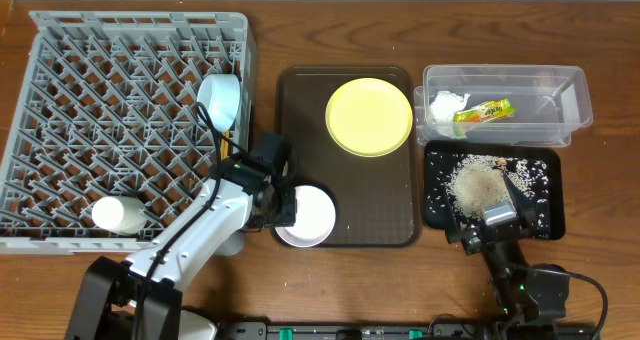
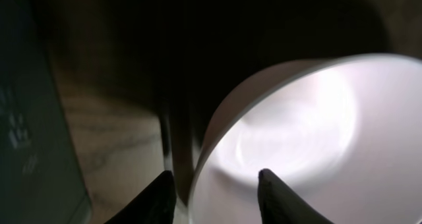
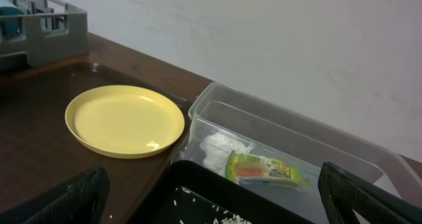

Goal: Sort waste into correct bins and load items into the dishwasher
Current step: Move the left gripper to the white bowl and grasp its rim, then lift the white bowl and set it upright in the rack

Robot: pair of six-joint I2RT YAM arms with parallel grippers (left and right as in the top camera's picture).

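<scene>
My left gripper (image 1: 288,206) is open, its fingers (image 2: 214,174) either side of the rim of the white bowl (image 1: 315,218) (image 2: 316,118), which sits on the front of the dark-brown tray (image 1: 390,225). The yellow plate (image 1: 369,117) (image 3: 125,120) lies at the tray's back. The light-blue bowl (image 1: 219,98) and white cup (image 1: 115,215) are in the grey dish rack (image 1: 100,100). My right gripper (image 1: 492,208) (image 3: 211,207) is open and empty over the black tray (image 1: 540,215) with rice crumbs (image 1: 482,183). The napkin (image 1: 444,106) (image 3: 221,148) and wrapper (image 1: 484,111) (image 3: 267,170) lie in the clear tub (image 1: 560,95). Chopsticks are in view at the rack's right side.
The dish rack fills the left of the table, and its corner shows in the right wrist view (image 3: 46,26). The clear tub stands just behind the black tray at the right. Bare wooden table (image 1: 380,290) runs along the front edge.
</scene>
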